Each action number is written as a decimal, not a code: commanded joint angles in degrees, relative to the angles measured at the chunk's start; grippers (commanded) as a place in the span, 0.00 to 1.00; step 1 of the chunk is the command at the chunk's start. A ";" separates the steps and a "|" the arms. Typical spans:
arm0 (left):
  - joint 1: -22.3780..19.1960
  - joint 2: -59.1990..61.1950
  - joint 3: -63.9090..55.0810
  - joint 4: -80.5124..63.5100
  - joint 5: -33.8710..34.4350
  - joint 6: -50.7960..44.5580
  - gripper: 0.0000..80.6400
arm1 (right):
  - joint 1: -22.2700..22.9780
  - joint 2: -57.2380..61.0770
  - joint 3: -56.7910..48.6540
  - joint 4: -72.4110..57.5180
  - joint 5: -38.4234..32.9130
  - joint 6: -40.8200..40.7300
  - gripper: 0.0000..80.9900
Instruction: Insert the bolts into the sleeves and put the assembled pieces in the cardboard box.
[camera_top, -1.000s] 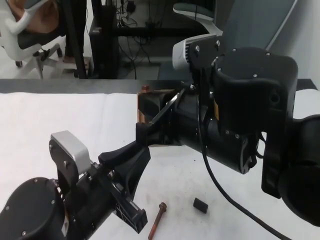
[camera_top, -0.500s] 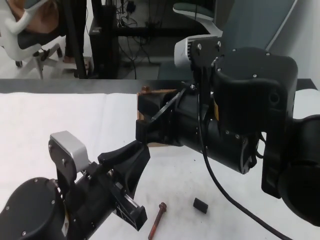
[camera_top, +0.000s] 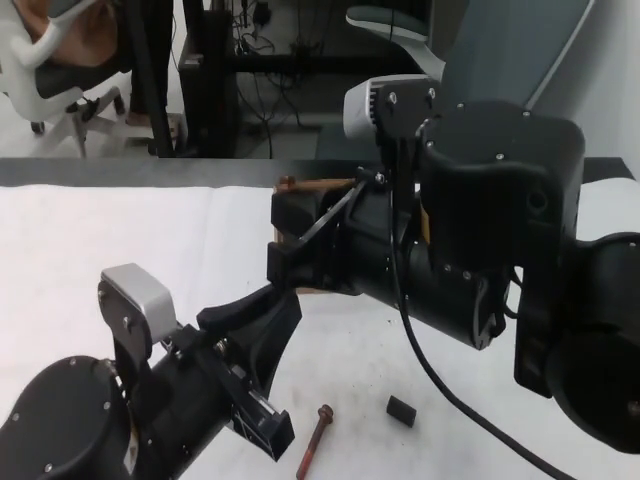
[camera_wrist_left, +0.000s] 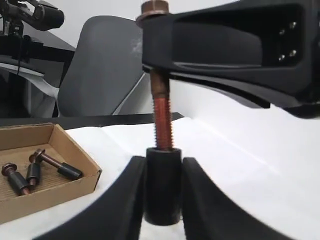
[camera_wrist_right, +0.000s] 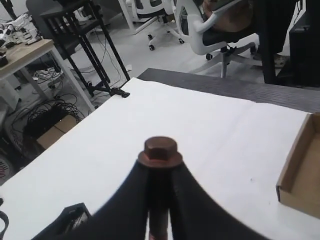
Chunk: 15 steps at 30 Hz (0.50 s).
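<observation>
Near the cardboard box (camera_wrist_left: 60, 142), on its side toward the arms, the left gripper (camera_wrist_left: 163, 172) holds a black sleeve (camera_wrist_left: 163, 192) upright. Its two fingers (camera_wrist_left: 131, 197) are closed tight against the sleeve's sides. Directly above, the right gripper (camera_wrist_right: 160, 175) is clamped on a copper bolt (camera_wrist_left: 161, 117). Its fingers pinch the shank just beneath the hexagonal head, so the bolt hangs vertical with the head up. The threaded end meets the mouth of the sleeve, at or just inside the opening; how deep the tip sits cannot be told. Most of the thread stands outside the sleeve.

Inside the box lie three assembled pieces (camera_wrist_left: 54, 164), each a copper bolt with a dark sleeve on its shank. They rest on the box floor close to one another, all lying on their sides.

Nearer the arms than the box, and well apart from it, a loose bolt (camera_top: 313, 440) lies flat on the white cloth (camera_top: 120, 230) that covers the bench. A loose sleeve (camera_top: 401, 410) lies near it, on the right arm's side, and the two do not touch. Seen from the high view, the right arm stands in front of the box, and a strip of the box's rim shows past the gripper.
</observation>
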 joint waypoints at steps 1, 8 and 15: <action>-0.21 0.07 -0.32 -2.57 -0.05 -0.44 0.02 | 0.01 0.23 -0.36 -0.40 -0.13 -0.38 0.01; -0.21 0.07 -0.32 -4.07 -0.31 0.26 0.02 | 0.01 0.19 -0.36 0.33 -4.04 -0.38 0.01; 0.12 0.07 -0.62 -5.37 -0.48 0.24 0.02 | 0.14 0.19 -0.23 5.57 -12.18 -0.38 0.30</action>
